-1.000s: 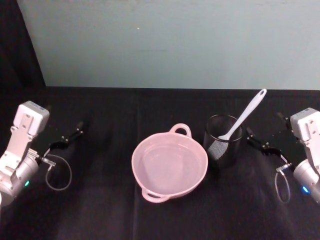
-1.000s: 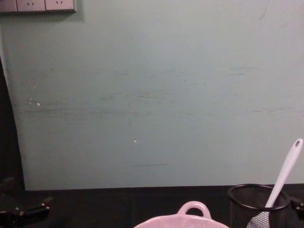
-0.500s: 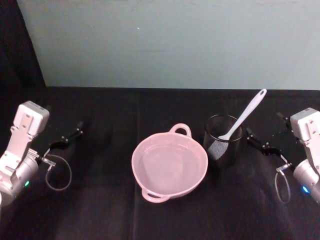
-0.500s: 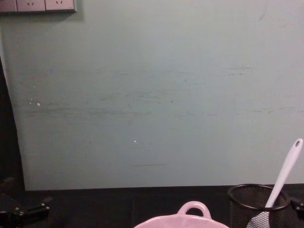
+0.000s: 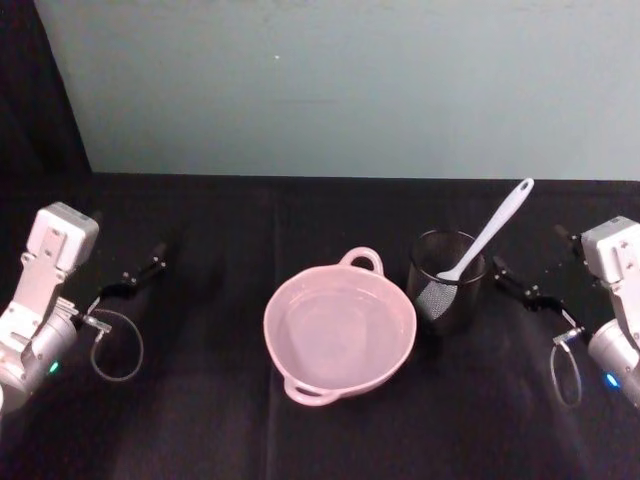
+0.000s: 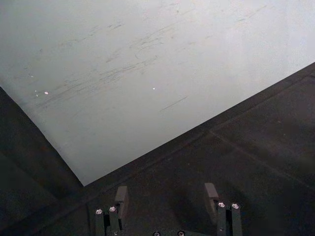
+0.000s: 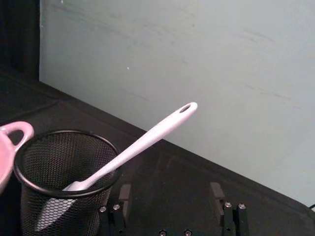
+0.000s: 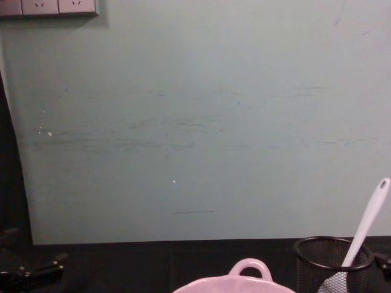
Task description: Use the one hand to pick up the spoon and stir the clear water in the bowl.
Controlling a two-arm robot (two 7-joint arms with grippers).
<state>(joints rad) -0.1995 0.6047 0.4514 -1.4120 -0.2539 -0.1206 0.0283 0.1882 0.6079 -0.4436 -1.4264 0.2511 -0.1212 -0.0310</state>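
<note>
In the head view the white plastic spoon (image 5: 490, 232) stands in a black wire-mesh cup (image 5: 450, 305). Its broad end is down inside the cup, and its handle leans out over the rim toward 1 o'clock. The small oval hole at the handle's tip shows in the right wrist view. The cup sits on the black tabletop (image 5: 200, 420), just beside the pale pink bowl (image 5: 285, 305) at about 3 o'clock from it. Cup and bowl are close, but I cannot tell if they touch. The bowl's small loop handle points to 12 o'clock, toward the pale green wall (image 5: 330, 90).

The right gripper (image 7: 169, 195) hangs low over the tabletop at about 3 o'clock from the cup. Its two black fingers are spread wide with nothing between them. From this gripper the spoon lies at roughly 9 to 10 o'clock. It is near the gripper but apart from it, with a gap of bare tabletop between the fingers and the cup's wall.

The left gripper (image 6: 166, 196) is at 9 o'clock from the bowl, well apart from it. Its fingers are also spread and empty.
</note>
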